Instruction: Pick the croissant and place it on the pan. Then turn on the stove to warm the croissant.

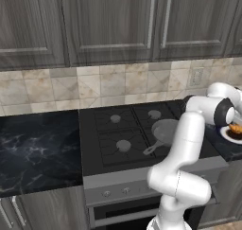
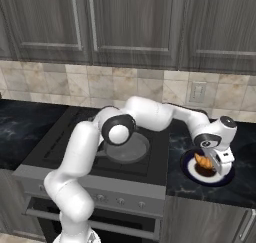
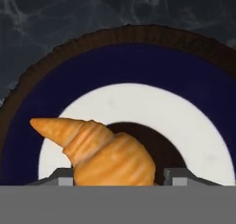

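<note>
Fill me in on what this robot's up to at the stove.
The arm reaches right of the stove, and its gripper is down on the plate on the dark counter, fingers either side of the croissant and seemingly closed on it. The croissant is not lifted off the plate yet. The pan sits empty on a front burner, waiting for it.

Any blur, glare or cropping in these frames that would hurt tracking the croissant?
Hand view: croissant sharp, evenly lit, no glare, its lower part hidden behind the gripper. Right base view: croissant small and soft on the plate, beside the gripper. Left base view: it sits at the right edge, coarse, behind the arm.
</note>
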{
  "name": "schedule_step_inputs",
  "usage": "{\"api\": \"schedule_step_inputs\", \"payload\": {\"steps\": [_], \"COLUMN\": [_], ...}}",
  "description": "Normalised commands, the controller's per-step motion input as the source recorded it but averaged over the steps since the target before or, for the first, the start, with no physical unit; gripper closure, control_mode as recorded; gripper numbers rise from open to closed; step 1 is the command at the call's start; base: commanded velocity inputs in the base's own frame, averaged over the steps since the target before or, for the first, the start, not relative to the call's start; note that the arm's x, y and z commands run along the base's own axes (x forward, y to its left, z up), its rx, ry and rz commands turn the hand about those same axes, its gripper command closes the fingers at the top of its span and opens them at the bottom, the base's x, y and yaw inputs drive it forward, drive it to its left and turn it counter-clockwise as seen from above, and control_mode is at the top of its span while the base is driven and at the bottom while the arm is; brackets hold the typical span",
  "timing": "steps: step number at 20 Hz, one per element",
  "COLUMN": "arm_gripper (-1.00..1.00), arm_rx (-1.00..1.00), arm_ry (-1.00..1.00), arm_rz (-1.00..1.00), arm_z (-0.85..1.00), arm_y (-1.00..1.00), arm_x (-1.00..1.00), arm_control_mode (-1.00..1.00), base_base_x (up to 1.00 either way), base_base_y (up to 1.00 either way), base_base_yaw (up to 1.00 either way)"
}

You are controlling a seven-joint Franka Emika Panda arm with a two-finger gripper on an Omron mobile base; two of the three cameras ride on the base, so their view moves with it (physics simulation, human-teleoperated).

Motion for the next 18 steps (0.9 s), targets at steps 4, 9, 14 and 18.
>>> {"api": "schedule_step_inputs", "payload": {"steps": [4, 9, 14, 18], "arm_gripper": [1.00, 1.00, 1.00, 1.00], "arm_rx": [0.00, -0.01, -0.06, -0.10], "arm_ry": [0.00, -0.01, -0.07, -0.18], "arm_rz": [0.04, 0.06, 0.07, 0.07], "arm_z": [0.44, 0.47, 0.44, 0.27], "arm_y": [0.38, 0.32, 0.47, 0.58], "arm_x": [-0.19, -0.31, -0.43, -0.59], "arm_control_mode": [-1.00, -1.00, -1.00, -1.00], "base_base_x": [0.00, 0.00, 0.00, 0.00], "base_base_y": [0.00, 0.00, 0.00, 0.00], "base_base_yaw": [0.00, 0.00, 0.00, 0.00]}}
